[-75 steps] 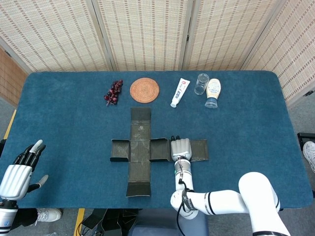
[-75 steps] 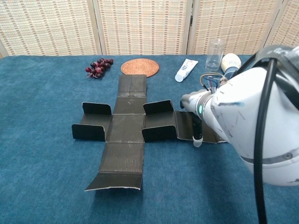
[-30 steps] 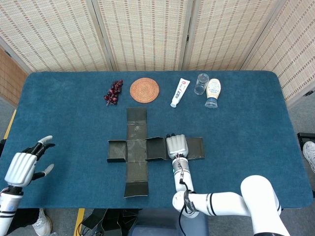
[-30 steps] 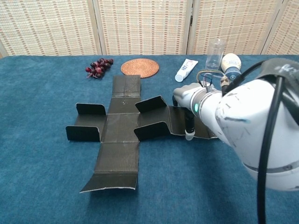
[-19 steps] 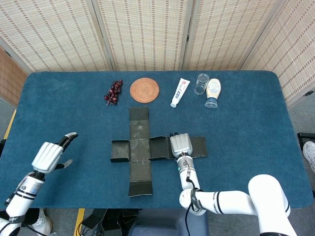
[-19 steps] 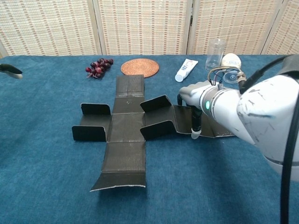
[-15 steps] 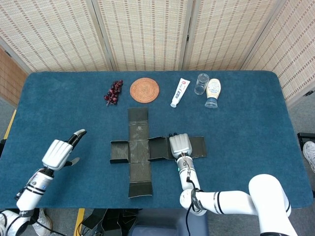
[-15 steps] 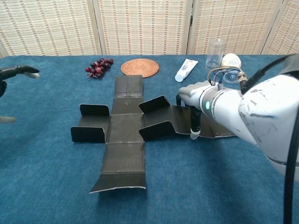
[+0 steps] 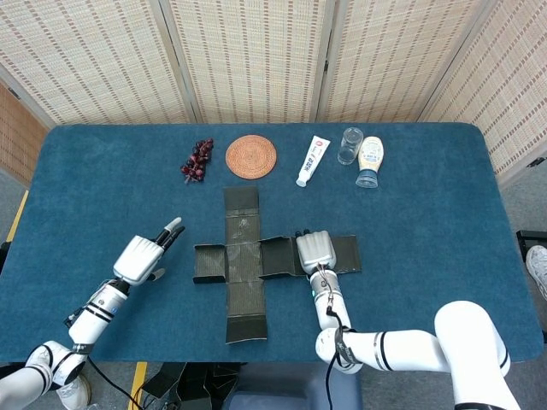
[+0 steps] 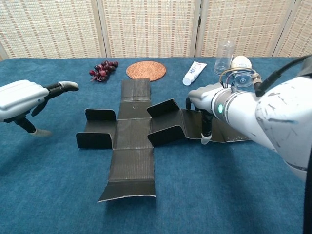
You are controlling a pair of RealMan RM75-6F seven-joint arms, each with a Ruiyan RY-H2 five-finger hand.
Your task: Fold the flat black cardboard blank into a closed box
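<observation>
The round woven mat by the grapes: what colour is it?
The mat is orange-brown with a ringed weave, clearest in the head view.

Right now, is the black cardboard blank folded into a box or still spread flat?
Mostly spread: the black cardboard blank lies as a cross on the table, only its small side flaps raised. The right hand rests on it.

Head view looks down; chest view low, nearer (same table (image 9: 427,222)).

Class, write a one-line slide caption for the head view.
Right hand rests on the black cardboard blank; open left hand reaches toward it.
</observation>
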